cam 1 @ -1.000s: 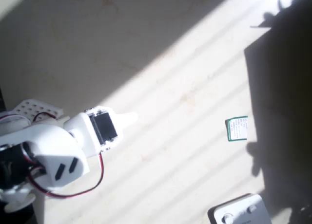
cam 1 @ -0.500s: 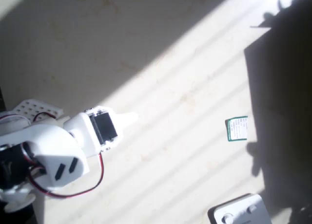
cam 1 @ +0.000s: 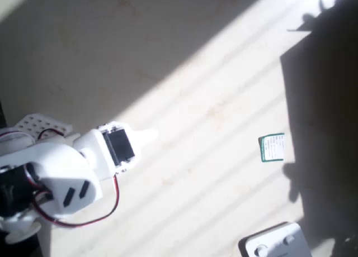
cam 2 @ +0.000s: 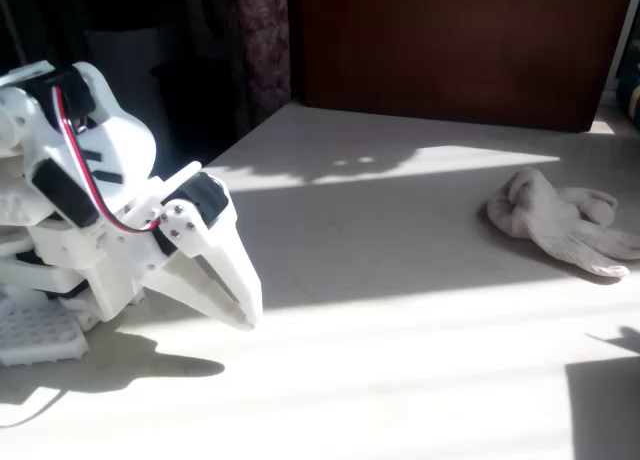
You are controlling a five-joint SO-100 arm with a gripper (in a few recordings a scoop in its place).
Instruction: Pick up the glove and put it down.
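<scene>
The glove (cam 2: pixel 560 218), cream knitted fabric, lies crumpled on the table at the right in the fixed view, half in shade. My white gripper (cam 2: pixel 244 318) rests low over the table at the left, far from the glove, with its jaws closed together and nothing between them. In the overhead view the gripper (cam 1: pixel 150 136) points right from the folded arm at the lower left.
A small green-and-white card (cam 1: pixel 272 147) lies on the table at the right of the overhead view. A white plastic part (cam 1: pixel 274 243) sits at the bottom edge. A perforated white plate (cam 2: pixel 35 330) lies beside the arm's base. A dark wall (cam 2: pixel 450 40) backs the table.
</scene>
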